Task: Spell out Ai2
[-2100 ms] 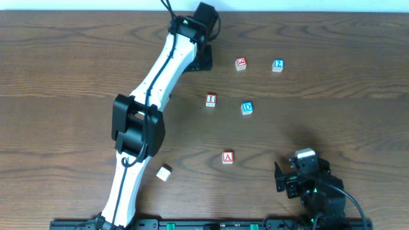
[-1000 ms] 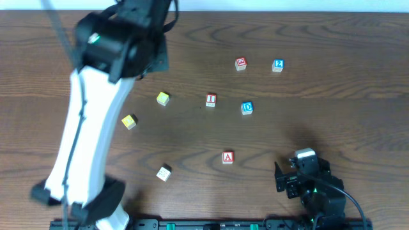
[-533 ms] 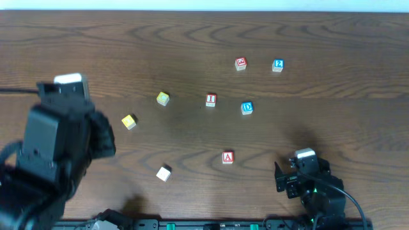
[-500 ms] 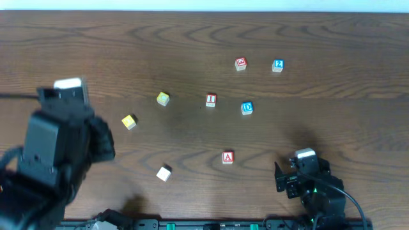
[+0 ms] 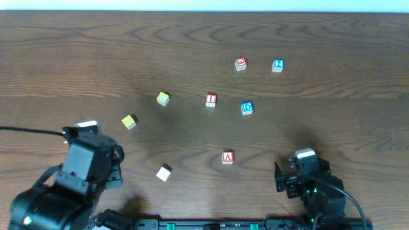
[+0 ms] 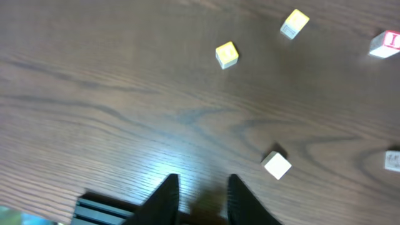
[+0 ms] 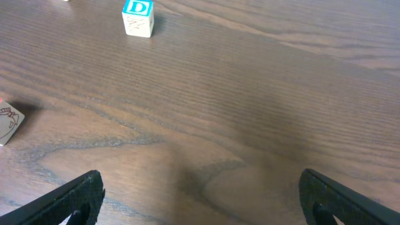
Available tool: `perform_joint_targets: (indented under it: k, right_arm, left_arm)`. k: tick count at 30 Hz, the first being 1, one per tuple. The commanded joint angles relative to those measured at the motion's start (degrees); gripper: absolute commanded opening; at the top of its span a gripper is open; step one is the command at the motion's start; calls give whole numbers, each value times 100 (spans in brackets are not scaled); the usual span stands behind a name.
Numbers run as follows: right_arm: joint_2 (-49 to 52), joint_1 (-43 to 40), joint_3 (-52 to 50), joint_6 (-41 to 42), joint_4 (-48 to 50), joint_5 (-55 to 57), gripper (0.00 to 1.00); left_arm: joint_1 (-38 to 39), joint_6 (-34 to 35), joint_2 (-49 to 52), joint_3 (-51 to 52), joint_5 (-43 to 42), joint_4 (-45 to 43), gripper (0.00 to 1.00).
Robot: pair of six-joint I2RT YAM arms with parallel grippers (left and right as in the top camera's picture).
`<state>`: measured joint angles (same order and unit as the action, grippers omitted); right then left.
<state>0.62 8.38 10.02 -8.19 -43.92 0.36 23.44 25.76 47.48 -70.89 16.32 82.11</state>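
Since the left hand (image 6: 199, 187) has been drawn back to 8 o'clock, narrowly parted and empty, with the right hand (image 7: 203, 187) spread empty at 5 o'clock, A cube (image 5: 227, 157), I cube (image 5: 211, 99) at its 12 o'clock and 2 cube (image 5: 277, 64) at its 1 o'clock are listed unmoved on the surface (image 5: 332, 38), nothing yet spelled.

The left arm (image 5: 61, 198) sits folded at the near left corner, and the left gripper (image 6: 201, 181) holds its dark fingers (image 6: 167, 195) a narrow gap apart with nothing between them. The right arm (image 5: 314, 186) crouches at the near right. The right gripper (image 7: 200, 181) has its fingers (image 7: 75, 197) spread wide and empty, low over the counter.
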Motion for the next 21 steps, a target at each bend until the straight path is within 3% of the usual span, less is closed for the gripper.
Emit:
perform_joint_targets:
  k: [1,4,7,14,16,19,21]
  right_arm:
    - [-28,44,-37,-66,-17,-44,99]
    - [-28,44,-37,-66,-17,-44,99]
    - [-28,44,-37,-66,-17,-42,99]
    - [-28,44,-37,0,282,-260,99]
    - [-28,44,-37,656,894,-789,99]
    - [-28,44,-37,2669,2100,-1849,99]
    - [-28,44,-37,3635,2400,-2280,99]
  left_arm:
    - [-17,170,-9,210,-90,-116,40]
    - [-17,170,-9,234,-114,-210,48]
    - [-17,166,-9,232,-114,-308,67]
    - [-17,166,-9,234,-114,-354,78]
    - [-17,166,-9,234,-111,-354,79]
    - [-17,166,-9,234,-111,-350,84]
    - [-17,168,-7,234,-114,-352,85]
